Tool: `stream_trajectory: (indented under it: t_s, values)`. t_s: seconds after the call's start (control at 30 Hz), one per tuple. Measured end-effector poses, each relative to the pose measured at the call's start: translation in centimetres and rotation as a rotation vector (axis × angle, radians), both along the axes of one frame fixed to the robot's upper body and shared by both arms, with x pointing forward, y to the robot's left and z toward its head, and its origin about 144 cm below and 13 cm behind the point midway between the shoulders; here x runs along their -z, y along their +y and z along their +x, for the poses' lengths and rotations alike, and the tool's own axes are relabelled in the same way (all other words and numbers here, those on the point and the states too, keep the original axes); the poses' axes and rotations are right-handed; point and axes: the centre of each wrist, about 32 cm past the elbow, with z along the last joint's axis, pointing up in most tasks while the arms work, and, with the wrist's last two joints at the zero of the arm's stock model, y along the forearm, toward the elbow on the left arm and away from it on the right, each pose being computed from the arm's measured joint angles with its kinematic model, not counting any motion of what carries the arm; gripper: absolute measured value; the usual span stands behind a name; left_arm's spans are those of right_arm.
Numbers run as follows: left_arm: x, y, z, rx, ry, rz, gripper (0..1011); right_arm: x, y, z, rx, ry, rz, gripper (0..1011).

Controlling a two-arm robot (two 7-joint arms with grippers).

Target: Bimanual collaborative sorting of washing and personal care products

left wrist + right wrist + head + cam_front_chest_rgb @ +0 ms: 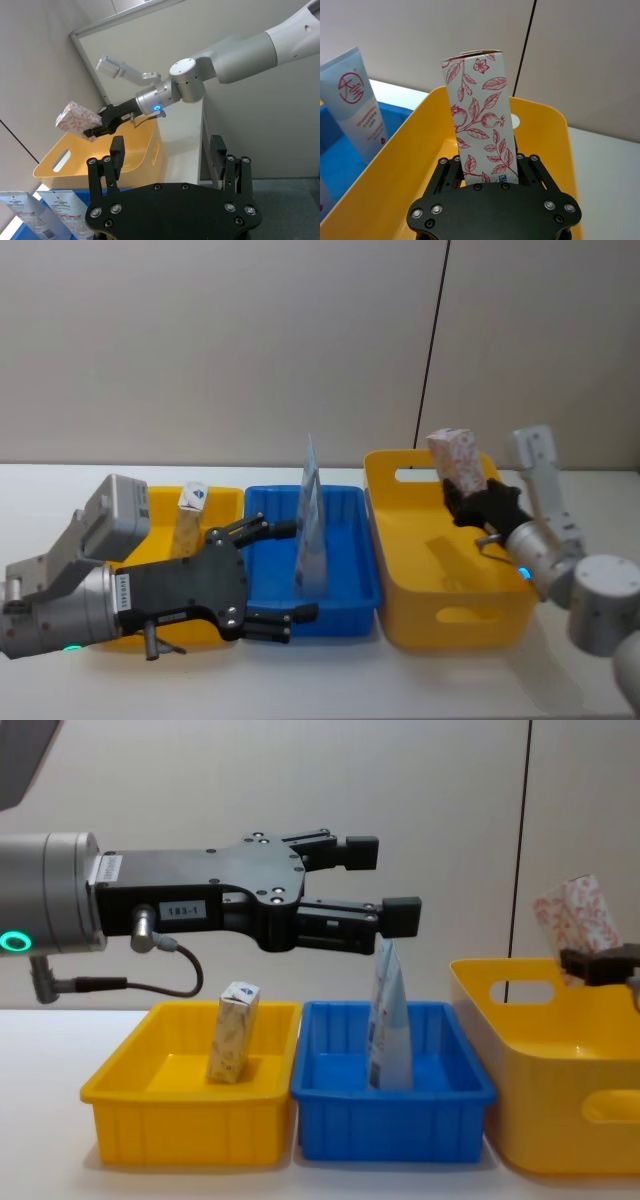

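A white box with red leaf print (455, 455) (480, 120) (578, 915) is held upright over the big yellow bin (460, 590), with my right gripper (470, 495) (600, 963) shut on its lower end. A cream carton (190, 515) (232, 1030) leans in the small yellow bin (165, 502). Two tall pale-blue tubes stand in the blue bin (350, 580). My left gripper (290, 575) (390, 880) hangs open and empty above the blue bin's near left side, close to the tubes.
The three bins stand side by side on a white table (330, 680), small yellow at the left, blue in the middle, big yellow with handle cut-outs at the right. A pale wall stands close behind them. Bare tabletop lies in front of the bins.
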Motion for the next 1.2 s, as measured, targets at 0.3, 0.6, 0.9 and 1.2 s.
stream_trajectory:
  t_s: [0.3, 0.6, 0.9, 1.2]
  values:
    - [0.0, 0.0, 0.0, 0.0, 0.0, 0.0, 1001, 0.2, 2.5, 1.8, 0.038, 0.034, -0.003, 375]
    - [0.0, 0.0, 0.0, 0.0, 0.0, 0.0, 1001, 0.0, 3.7, 2.6, 0.056, 0.039, 0.006, 375]
    - [0.0, 0.0, 0.0, 0.0, 0.0, 0.0, 1002, 0.0, 3.7, 2.9, 0.074, 0.045, 0.015, 375]
    - [0.0, 0.0, 0.0, 0.0, 0.0, 0.0, 1001, 0.1, 3.6, 3.2, 0.079, 0.056, 0.016, 375]
